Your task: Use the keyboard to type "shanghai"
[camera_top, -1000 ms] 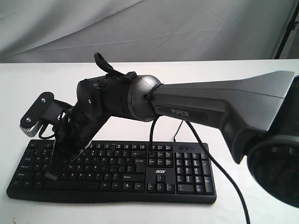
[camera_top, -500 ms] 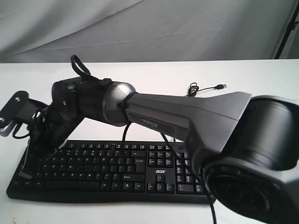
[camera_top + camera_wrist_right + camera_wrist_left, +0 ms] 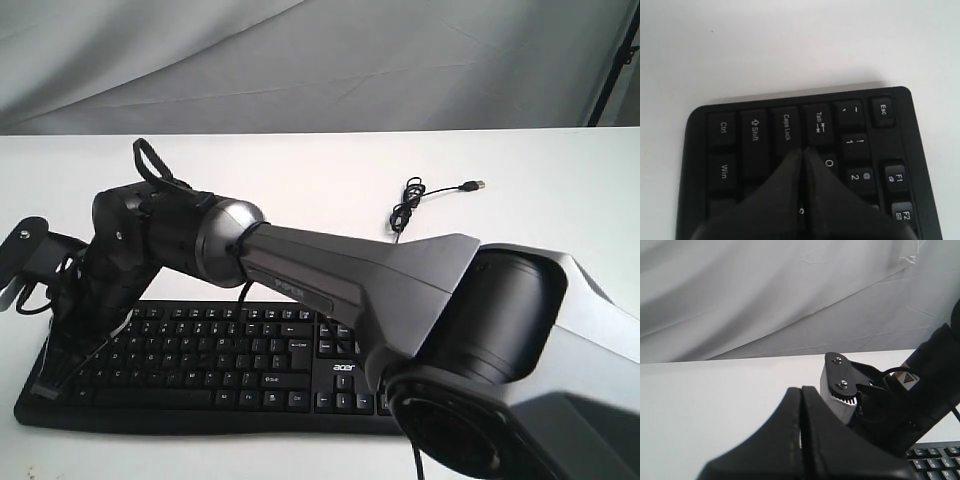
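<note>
White and smooth, the table (image 3: pixel 300 180) carried the flat black keyboard (image 3: pixel 270 365), with creased grey cloth (image 3: pixel 300 60) behind. We saw our right gripper (image 3: pixel 801 151), its tapered black fingers pressed together, at the matte keys beside Caps Lock. Our left gripper (image 3: pixel 801 389) was likewise closed, its wedge-shaped tips meeting.

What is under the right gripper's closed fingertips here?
The keyboard: the right gripper points at the Caps Lock and Tab boundary, beside Q. Keys beneath its fingers are covered; whether one is pressed cannot be seen.
</note>
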`<state>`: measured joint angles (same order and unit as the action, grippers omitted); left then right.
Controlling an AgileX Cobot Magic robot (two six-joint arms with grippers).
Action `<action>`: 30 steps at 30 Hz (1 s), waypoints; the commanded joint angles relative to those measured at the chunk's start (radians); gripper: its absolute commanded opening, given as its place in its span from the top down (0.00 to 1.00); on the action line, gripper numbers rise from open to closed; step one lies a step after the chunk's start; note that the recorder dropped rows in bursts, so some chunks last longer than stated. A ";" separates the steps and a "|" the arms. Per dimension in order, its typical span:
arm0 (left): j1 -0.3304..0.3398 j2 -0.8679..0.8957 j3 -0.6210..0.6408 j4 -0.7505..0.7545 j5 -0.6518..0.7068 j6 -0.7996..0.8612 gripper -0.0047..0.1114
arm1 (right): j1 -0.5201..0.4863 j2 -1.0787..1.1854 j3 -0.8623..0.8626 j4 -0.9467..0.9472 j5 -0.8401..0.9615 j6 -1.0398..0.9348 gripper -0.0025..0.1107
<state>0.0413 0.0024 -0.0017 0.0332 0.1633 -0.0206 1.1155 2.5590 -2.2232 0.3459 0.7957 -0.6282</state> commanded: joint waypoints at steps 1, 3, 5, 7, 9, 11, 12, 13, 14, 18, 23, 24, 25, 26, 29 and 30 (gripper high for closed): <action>-0.006 -0.002 0.002 -0.007 -0.009 -0.002 0.96 | 0.006 -0.004 -0.007 0.010 0.002 0.000 0.98; -0.006 -0.002 0.002 -0.007 -0.009 -0.002 0.96 | 0.006 -0.004 -0.007 0.010 0.002 0.000 0.98; -0.006 -0.002 0.002 -0.007 -0.009 -0.002 0.96 | 0.012 -0.004 -0.007 0.008 0.002 0.000 0.98; -0.006 -0.002 0.002 -0.007 -0.009 -0.002 0.96 | 0.011 -0.004 -0.007 0.008 -0.002 0.000 0.98; -0.006 -0.002 0.002 -0.007 -0.009 -0.002 0.96 | 0.011 -0.004 -0.007 0.008 -0.005 0.000 0.98; -0.006 -0.002 0.002 -0.007 -0.009 -0.002 0.96 | 0.011 -0.004 -0.007 0.008 -0.008 0.000 0.98; -0.006 -0.002 0.002 -0.007 -0.009 -0.002 0.96 | 0.011 -0.004 -0.007 0.008 -0.009 0.000 0.98; -0.006 -0.002 0.002 -0.007 -0.009 -0.002 0.96 | 0.011 -0.004 -0.007 0.008 -0.009 0.000 0.98; -0.006 -0.002 0.002 -0.007 -0.009 -0.002 0.96 | 0.011 -0.004 -0.007 0.008 -0.009 0.000 0.98; -0.006 -0.002 0.002 -0.007 -0.009 -0.002 0.96 | 0.011 -0.004 -0.007 0.005 -0.015 0.000 0.98; -0.006 -0.002 0.002 -0.007 -0.009 -0.002 0.96 | 0.011 0.005 -0.007 0.005 -0.021 0.000 0.98; -0.006 -0.002 0.002 -0.007 -0.009 -0.002 0.96 | 0.011 0.009 -0.007 0.005 -0.021 0.000 0.98; -0.006 -0.002 0.002 -0.007 -0.009 -0.002 0.96 | 0.011 0.012 -0.007 0.005 -0.021 0.000 0.98; -0.006 -0.002 0.002 -0.007 -0.009 -0.002 0.96 | 0.011 0.013 -0.007 0.005 -0.021 0.000 0.98; -0.006 -0.002 0.002 -0.007 -0.009 -0.002 0.96 | 0.011 0.015 -0.007 0.005 -0.021 0.000 0.98; -0.006 -0.002 0.002 -0.007 -0.009 -0.002 0.96 | 0.011 0.015 -0.007 0.005 -0.021 0.000 0.98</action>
<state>0.0413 0.0024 -0.0017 0.0332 0.1633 -0.0206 1.1253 2.5764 -2.2254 0.3482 0.7835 -0.6282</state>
